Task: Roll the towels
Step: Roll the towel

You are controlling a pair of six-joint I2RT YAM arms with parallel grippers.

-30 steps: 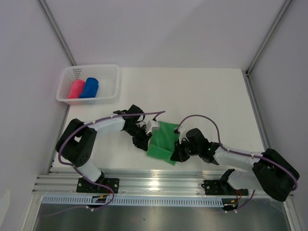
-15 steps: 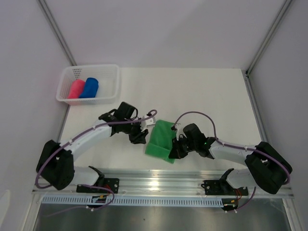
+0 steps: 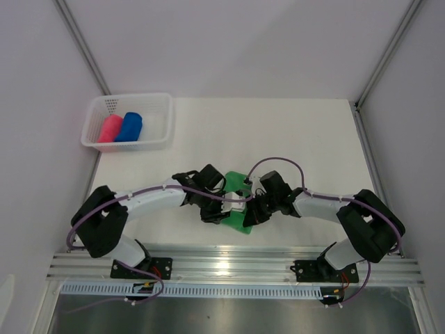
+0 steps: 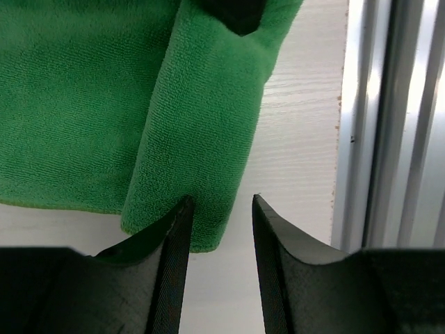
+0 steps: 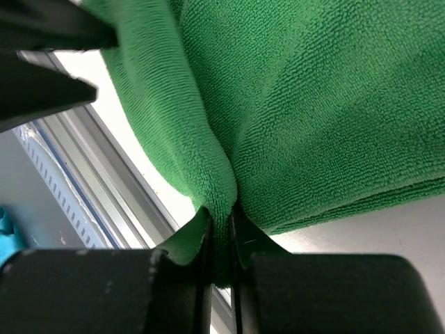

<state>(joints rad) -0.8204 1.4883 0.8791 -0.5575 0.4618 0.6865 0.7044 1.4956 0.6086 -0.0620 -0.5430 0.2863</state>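
Both arms have drawn in over the green towel (image 3: 235,182) since half a second ago, the left one swinging back from the left until the two claws nearly meet above it. Green towel: soft, short-piled terry cloth, lying near the front edge of the counter (image 3: 313,139), its near edge turned over into a thick rounded fold. Right claw (image 5: 221,212): nearly closed, pinching a ridge of this fold between its black fingers. Left claw (image 4: 221,202): moderately apart and gripping nothing, its dark tapered fingers set at the blunt end of the fold, part of which lies in the gap. Pink towel (image 3: 110,129) and blue towel (image 3: 129,126): each a short plump roll, side by side and touching in the white mesh basket (image 3: 156,115) at the far left corner. Counter: white, with a faint wood grain. Ribbed aluminium rail (image 3: 229,263): runs along the near edge and carries both arm bases. Plain pale walls enclose the counter on three sides.
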